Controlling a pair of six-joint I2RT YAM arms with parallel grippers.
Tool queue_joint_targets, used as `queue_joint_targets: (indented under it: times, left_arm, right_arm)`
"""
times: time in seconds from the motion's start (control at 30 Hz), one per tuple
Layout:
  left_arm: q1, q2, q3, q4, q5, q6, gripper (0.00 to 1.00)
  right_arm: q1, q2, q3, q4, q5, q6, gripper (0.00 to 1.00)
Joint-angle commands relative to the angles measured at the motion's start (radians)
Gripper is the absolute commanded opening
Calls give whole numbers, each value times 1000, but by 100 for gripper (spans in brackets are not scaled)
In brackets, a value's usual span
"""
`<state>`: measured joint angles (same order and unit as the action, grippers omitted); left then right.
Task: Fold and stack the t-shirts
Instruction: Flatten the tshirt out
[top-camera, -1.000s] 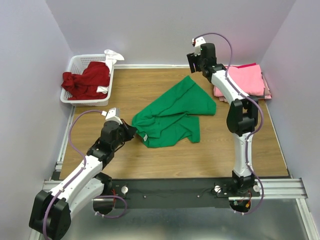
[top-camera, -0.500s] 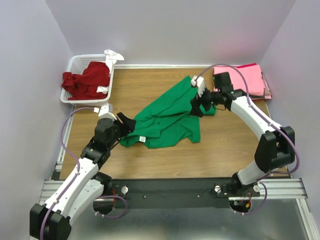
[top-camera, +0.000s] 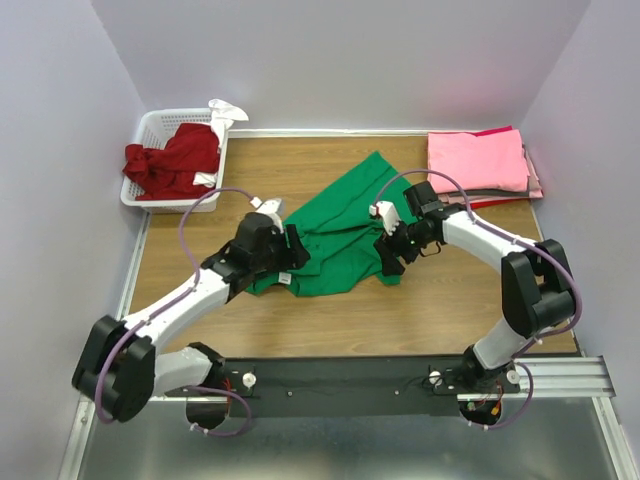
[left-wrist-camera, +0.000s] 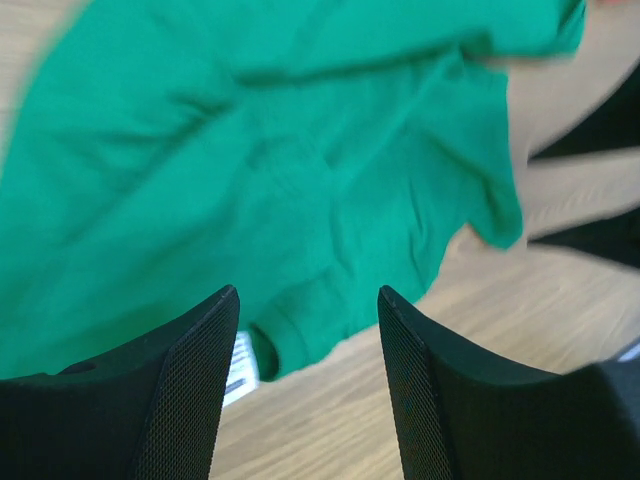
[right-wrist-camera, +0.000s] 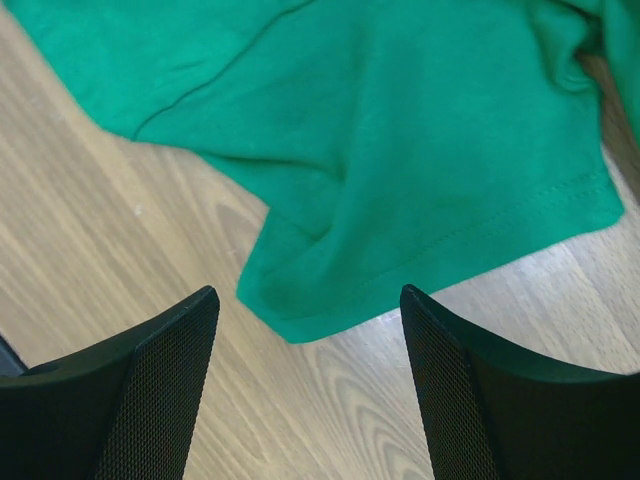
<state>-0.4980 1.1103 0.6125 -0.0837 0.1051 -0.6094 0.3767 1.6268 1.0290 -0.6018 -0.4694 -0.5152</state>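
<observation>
Left tool (left-wrist-camera: 308, 292): spread, empty, just above the near-left edge of the green t-shirt (top-camera: 340, 235), by its white tag (left-wrist-camera: 238, 365). Right tool (right-wrist-camera: 308, 292): likewise spread, empty, over the shirt's near-right corner. Green t-shirt crumpled mid-surface (top-camera: 450, 300). Folded pink t-shirts (top-camera: 475, 162) far right; dark red t-shirt (top-camera: 175, 160) in white basket (top-camera: 148, 125), far left.

Both grippers sat at the green t-shirt when I checked the overhead view.
The green t-shirt (top-camera: 335, 240) lay crumpled mid-table (top-camera: 300, 320). My left gripper (top-camera: 296, 248) was at its left edge, above the white tag (top-camera: 285, 278), and my right gripper (top-camera: 388, 252) was at its lower right corner. A dark red t-shirt (top-camera: 178, 158) filled the white basket (top-camera: 150, 122), and folded pink t-shirts (top-camera: 475, 160) sat stacked far right.
</observation>
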Motion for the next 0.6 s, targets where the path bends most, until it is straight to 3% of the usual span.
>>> queue_joint_targets:
  times: [0.0,0.33,0.57]
  left_arm:
    - [-82,112,91,-77,-62,85,64]
    - [-287,272,184,-154,-281,140,62]
    - [-359,456,283,-209,-459,165,62]
  right_arm:
    - [-1,33,-6,53,55,78,80]
    - [-2,50,-12,74,61,109,80]
    - [-9,70,-12,80,54,129,78]
